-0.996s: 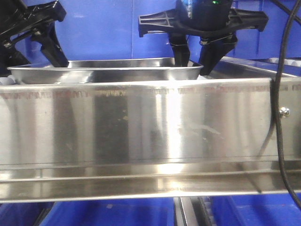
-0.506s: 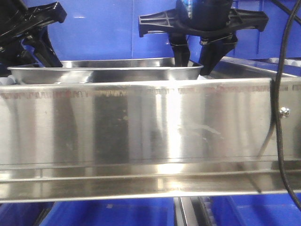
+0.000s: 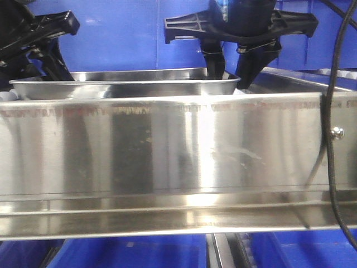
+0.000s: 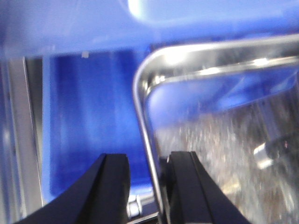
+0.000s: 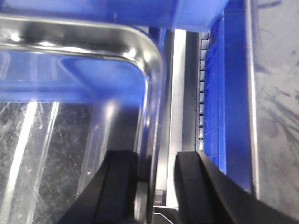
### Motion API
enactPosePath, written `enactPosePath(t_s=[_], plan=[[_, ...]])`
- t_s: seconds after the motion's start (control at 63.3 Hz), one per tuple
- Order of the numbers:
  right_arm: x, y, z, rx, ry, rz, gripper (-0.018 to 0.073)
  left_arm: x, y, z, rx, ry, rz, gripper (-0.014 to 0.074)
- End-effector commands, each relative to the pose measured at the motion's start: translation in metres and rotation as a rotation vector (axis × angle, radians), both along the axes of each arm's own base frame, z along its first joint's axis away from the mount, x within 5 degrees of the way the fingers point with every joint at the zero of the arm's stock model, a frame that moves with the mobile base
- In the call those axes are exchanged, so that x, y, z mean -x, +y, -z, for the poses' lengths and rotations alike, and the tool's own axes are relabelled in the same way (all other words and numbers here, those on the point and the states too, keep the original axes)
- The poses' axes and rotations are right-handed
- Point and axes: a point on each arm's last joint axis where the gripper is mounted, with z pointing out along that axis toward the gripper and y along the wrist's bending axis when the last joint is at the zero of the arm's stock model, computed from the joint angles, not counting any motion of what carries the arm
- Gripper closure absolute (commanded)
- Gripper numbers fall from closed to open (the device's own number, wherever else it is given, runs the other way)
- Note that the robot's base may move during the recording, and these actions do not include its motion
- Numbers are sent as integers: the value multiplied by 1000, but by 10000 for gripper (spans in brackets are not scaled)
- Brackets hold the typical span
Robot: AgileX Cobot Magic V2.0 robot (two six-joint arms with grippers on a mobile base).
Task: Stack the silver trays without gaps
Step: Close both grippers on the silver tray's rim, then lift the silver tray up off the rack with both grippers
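Note:
A silver tray (image 3: 125, 89) sits level behind the steel rail, which hides everything below its rim. My left gripper (image 4: 148, 157) is open and straddles the tray's left rim (image 4: 142, 116). One finger (image 4: 112, 186) is outside with a gap to the rim, and the other (image 4: 187, 186) is inside close to the wall. My right gripper (image 5: 155, 155) is open across the right rim (image 5: 148, 107). Its inner finger (image 5: 122, 186) is against the tray wall and its outer finger (image 5: 198, 186) stands apart. From the front, the right gripper (image 3: 230, 72) reaches down at the tray's right end.
A long flat steel rail (image 3: 167, 151) with a screw (image 3: 337, 133) fills the foreground. A black cable (image 3: 330, 111) hangs in front of it at the right. Blue bins (image 3: 122, 33) stand behind the tray. A steel strip (image 5: 176, 93) and a blue bin wall (image 5: 224, 93) run beside the tray's right rim.
My left gripper has shifted a little to the left at the tray's left end. The right gripper and the tray have stayed put.

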Motion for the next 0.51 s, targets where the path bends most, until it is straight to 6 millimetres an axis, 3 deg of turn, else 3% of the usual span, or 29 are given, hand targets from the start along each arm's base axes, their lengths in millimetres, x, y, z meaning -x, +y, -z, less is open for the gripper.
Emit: enactPosePath(t_s=[0.0,0.174,0.269,0.316,0.49], plan=[[-2,-1,-1,1,-5,1,408,0,-2,8,-9,48,9,456],[-2,-1,-1,-1,-4,2,438,1,-2,8,-9,51,10,469],[-2,-1,-1,-1,-4,2,582,2,-2,9,-3,65,10,604],[-2,-1,-1,-1,-4,2,647,3,-2,9,-4,73,13,621],[-1,-1,-4,-6,-11,2,636,6,-3,5,9,81,13,612]])
